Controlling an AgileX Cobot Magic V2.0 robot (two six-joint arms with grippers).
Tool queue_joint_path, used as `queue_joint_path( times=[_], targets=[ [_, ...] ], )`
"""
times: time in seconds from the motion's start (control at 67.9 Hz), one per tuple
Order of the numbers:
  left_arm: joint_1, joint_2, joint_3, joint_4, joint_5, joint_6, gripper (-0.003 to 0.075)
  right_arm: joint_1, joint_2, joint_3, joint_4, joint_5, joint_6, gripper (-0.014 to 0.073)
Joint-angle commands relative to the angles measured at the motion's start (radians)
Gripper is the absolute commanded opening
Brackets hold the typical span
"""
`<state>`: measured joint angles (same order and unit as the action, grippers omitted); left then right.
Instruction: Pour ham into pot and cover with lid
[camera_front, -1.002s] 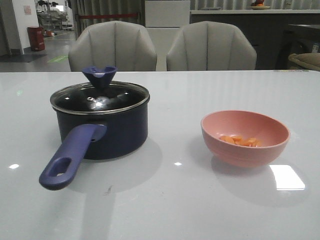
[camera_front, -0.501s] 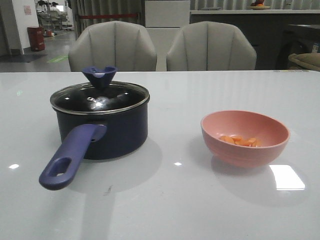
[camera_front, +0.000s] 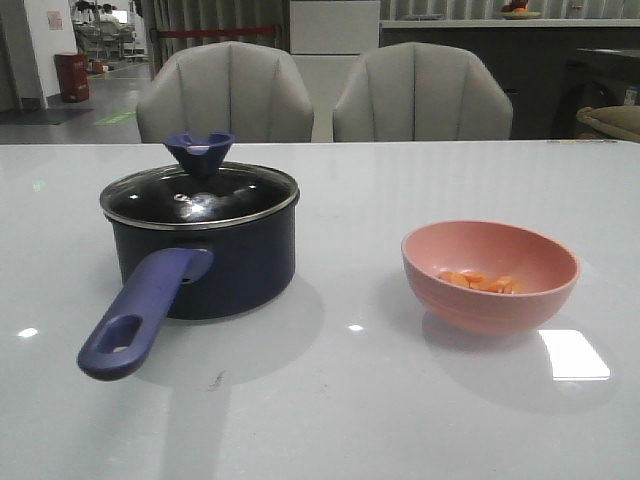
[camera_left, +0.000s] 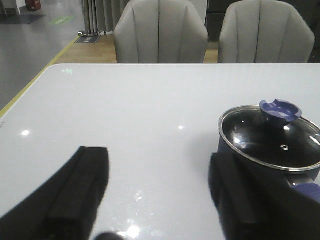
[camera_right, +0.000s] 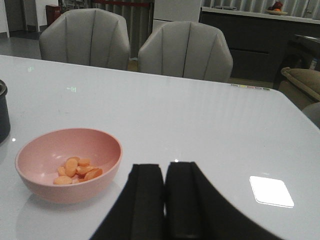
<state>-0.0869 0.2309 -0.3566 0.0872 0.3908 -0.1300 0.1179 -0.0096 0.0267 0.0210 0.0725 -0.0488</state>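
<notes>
Left gripper (camera_left: 160, 200): fingers (camera_left: 82, 187) spread wide, nothing between them, over bare table (camera_front: 350, 420). Pot (camera_left: 265, 175) sits just beyond the far finger on the robot's right side of that gripper; part of its wall is hidden behind that finger.

Right gripper (camera_right: 165, 200): fingers (camera_right: 147, 200) pressed together, holding nothing, above the table and near the pink bowl (camera_right: 67, 167), not touching it.

Front view: neither arm shows. Pot (camera_front: 215, 265) on the left, lid (camera_front: 200, 195) seated on its rim, knob (camera_front: 200, 152) up, handle (camera_front: 140, 312) angled toward the camera and left. Ham (camera_front: 482, 282) lies in the pink bowl (camera_front: 490, 275) on the right, well apart from the pot. Bare tabletop between them. Two grey chairs (camera_front: 225, 92) behind the far table edge.
</notes>
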Motion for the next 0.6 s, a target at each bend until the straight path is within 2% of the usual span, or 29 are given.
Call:
queue_joint_path(
  times=[0.0,0.28,0.589],
  targets=[
    [0.002,0.043,-0.037,0.003,-0.072,-0.011,0.0608,-0.006,-0.02,-0.005,-0.014,-0.09,-0.005,0.0158],
    [-0.05,0.218,-0.162,-0.015,-0.012,-0.011,0.0607,-0.006,-0.02,-0.005,-0.014,-0.09,-0.005,0.0158],
    [-0.159,0.627,-0.448,-0.1,0.083,-0.011,0.0607,-0.006,-0.02,-0.005,-0.014,-0.09,-0.005,0.0158]
  ],
)
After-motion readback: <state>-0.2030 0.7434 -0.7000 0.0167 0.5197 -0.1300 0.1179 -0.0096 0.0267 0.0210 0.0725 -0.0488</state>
